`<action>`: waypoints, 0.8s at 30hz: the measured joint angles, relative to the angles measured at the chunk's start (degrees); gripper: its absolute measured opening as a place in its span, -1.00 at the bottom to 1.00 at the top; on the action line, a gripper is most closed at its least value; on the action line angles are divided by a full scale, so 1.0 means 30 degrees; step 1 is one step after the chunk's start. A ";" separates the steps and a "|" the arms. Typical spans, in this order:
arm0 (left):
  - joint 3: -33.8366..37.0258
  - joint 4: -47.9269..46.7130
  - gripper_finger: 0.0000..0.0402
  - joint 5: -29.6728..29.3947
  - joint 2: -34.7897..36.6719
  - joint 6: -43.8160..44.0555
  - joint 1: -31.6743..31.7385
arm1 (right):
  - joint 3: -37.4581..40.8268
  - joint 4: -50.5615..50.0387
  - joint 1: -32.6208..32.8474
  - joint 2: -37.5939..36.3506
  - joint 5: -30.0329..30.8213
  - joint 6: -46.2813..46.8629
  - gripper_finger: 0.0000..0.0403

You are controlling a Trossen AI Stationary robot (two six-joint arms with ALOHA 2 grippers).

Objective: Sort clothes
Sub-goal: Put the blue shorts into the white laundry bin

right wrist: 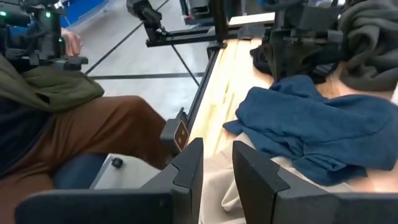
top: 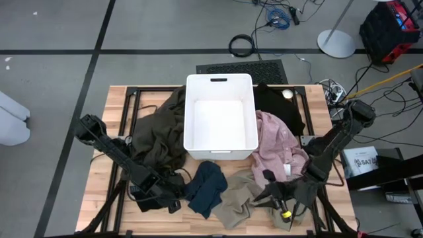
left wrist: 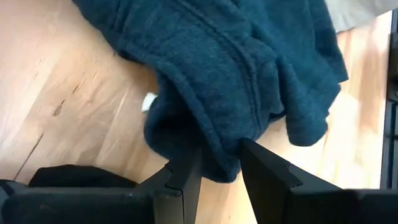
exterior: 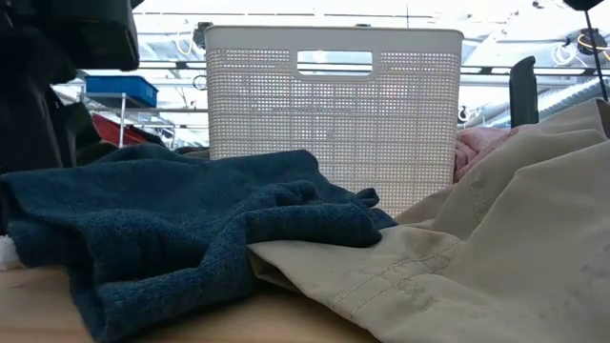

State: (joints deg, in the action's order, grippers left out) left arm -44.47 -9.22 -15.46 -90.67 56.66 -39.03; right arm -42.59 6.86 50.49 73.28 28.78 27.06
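The navy garment (top: 206, 187) lies bunched on the wood table in front of the white bin (top: 221, 153), and my left gripper (left wrist: 217, 171) is part open at its near left side. The khaki garment (top: 241, 199) lies to its right, partly under the navy one (exterior: 191, 219). My right gripper (right wrist: 216, 165) is part open above the khaki cloth at its right side. A dark olive garment (top: 158, 129) lies heaped against the bin's left wall. To the bin's right lies a pink garment (top: 274, 142), with a black garment (top: 277, 102) behind it. My left gripper is at a thick bunched fold of the navy garment (left wrist: 214, 152) with its two fingers parted, slanting down from the table's near left. Several layers sit in the fold. The rest of the garment lies slack on the table. My right gripper has khaki cloth (right wrist: 217, 190) below its two fingers, coming almost level from the table's right side. The khaki garment lies below the gripper (exterior: 562, 143), and its left part (exterior: 324, 276) rests on the table.
Another black garment (top: 153, 198) lies beneath my left arm near the front left. The bin (exterior: 334, 105) stands upright at the table's middle. A seated person (right wrist: 74, 124) is beyond the table's near edge. Bare wood (top: 99, 178) shows at the near left.
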 joint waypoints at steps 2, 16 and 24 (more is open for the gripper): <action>-0.0021 0.0206 -0.41 -0.0274 0.0014 -0.0052 -0.0014 | 0.0000 0.0130 0.0321 0.0139 0.0684 0.0195 -0.63; -0.0036 0.2427 -0.43 -0.0567 -0.2405 -0.1638 0.1122 | 0.0003 0.0665 0.0125 0.1652 0.1444 0.0273 -0.63; -0.0597 0.2196 -0.93 0.0057 -0.2254 -0.3315 0.0967 | 0.0002 0.0654 0.0055 0.1666 0.1427 0.0200 -0.63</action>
State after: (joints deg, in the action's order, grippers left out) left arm -46.26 -2.63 -15.29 -97.43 46.72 -36.13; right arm -42.58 8.82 50.65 78.28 33.06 27.66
